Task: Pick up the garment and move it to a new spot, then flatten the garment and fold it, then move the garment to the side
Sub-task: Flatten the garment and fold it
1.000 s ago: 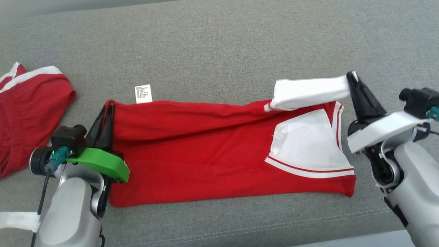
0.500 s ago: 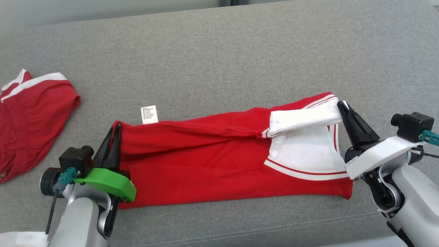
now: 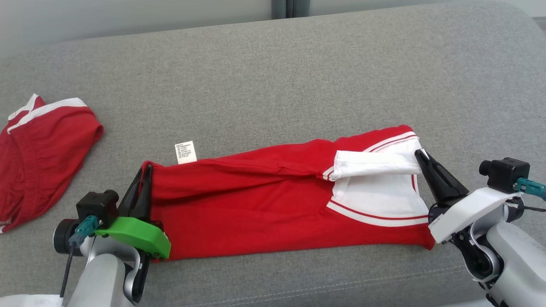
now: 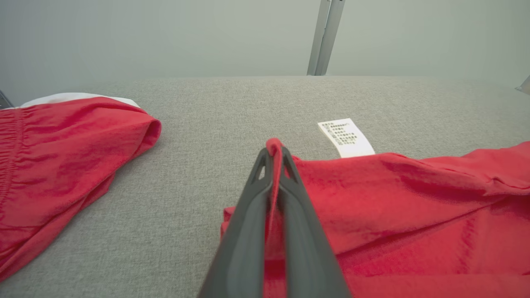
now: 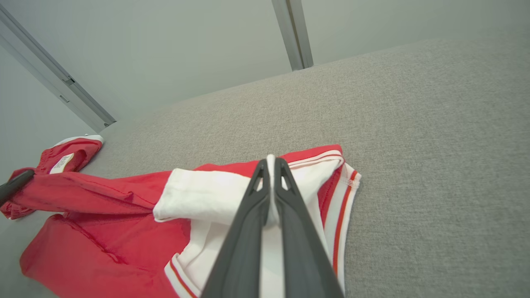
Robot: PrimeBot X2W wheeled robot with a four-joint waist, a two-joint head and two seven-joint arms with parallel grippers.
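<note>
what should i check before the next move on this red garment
1. left gripper shut on a red corner of the garment: ok
2. right gripper shut on the white sleeve: ok
3. garment lying flat: not ok, ridge along its far edge
4. red shorts apart from the garment: ok
5. how many layers each grip holds: cannot tell

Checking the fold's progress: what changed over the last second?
The right gripper, shut on the sleeve, drew it down toward the robot over the shirt. The left gripper kept its grip; the shorts stayed put. The head camera shifted too.
</note>
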